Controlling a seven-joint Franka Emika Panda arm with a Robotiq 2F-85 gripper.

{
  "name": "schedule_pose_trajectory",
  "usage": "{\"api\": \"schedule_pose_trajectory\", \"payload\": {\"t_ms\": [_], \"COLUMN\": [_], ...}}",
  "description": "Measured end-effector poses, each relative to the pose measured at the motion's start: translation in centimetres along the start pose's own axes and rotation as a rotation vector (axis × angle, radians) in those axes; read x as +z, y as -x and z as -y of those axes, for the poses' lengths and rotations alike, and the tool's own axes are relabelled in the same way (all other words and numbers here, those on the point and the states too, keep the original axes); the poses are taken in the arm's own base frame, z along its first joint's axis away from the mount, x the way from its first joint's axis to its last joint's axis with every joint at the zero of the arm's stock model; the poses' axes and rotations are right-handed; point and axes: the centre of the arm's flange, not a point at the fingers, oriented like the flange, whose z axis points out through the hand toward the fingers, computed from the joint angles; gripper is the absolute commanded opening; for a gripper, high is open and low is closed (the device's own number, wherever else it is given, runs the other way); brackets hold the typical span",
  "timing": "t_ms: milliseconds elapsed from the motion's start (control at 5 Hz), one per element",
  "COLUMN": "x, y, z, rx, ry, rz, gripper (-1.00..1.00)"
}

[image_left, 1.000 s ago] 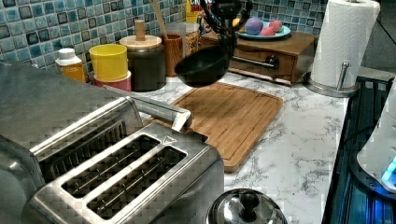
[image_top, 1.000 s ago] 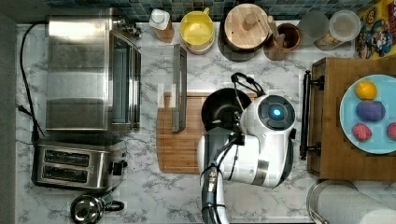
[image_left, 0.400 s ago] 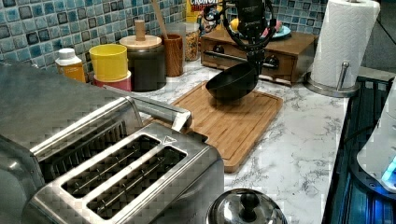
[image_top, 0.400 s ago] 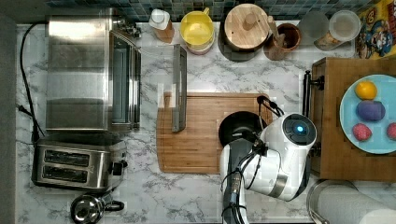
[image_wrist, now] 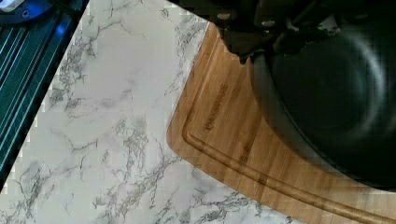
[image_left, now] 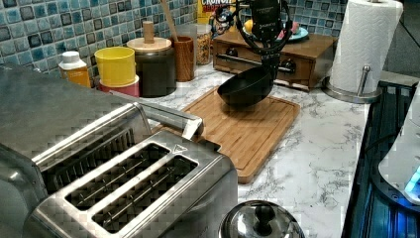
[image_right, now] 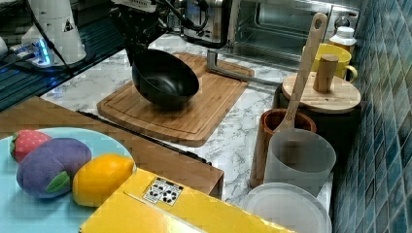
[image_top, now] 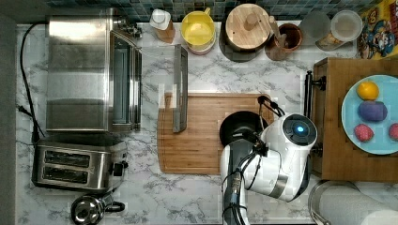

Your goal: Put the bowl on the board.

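Observation:
The black bowl (image_top: pixel 238 126) (image_left: pixel 245 87) (image_right: pixel 166 79) (image_wrist: pixel 334 91) hangs tilted, low over the light-brown wooden board (image_top: pixel 197 136) (image_left: pixel 250 134) (image_right: pixel 214 104) (image_wrist: pixel 224 135), near the board's end toward the top view's right. I cannot tell whether its base touches the wood. My gripper (image_left: pixel 270 63) (image_right: pixel 132 52) is shut on the bowl's rim, on the side toward the dark wooden tray. In the top view the white arm covers the gripper and part of the bowl.
The toaster oven's open door (image_top: pixel 179 86) overhangs the board's end on the top view's left. A toaster (image_top: pixel 75 164) stands below it. The yellow vessel (image_top: pixel 198 28), a lidded canister (image_top: pixel 246 28) and a utensil cup (image_top: pixel 284 40) line the wall. The dark tray (image_top: pixel 338 154) holds a blue plate.
The gripper has carried the bowl toward the top view's right and lower edge, and in the left view lowered it close to the board.

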Motion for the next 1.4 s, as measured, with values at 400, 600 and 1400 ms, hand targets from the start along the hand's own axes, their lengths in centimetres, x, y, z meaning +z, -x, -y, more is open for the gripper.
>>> {"api": "schedule_pose_trajectory", "payload": {"t_ms": [400, 600, 1400], "x": [0.9, 1.7, 2.5], "y": [-0.8, -1.2, -2.4], "z": [0.7, 1.0, 2.5], "rx": [-0.009, -0.006, -0.004], "ry": [0.008, 0.024, 0.130], "rz": [-0.042, -0.036, 0.011], "gripper": [0.00, 0.00, 0.00]}}
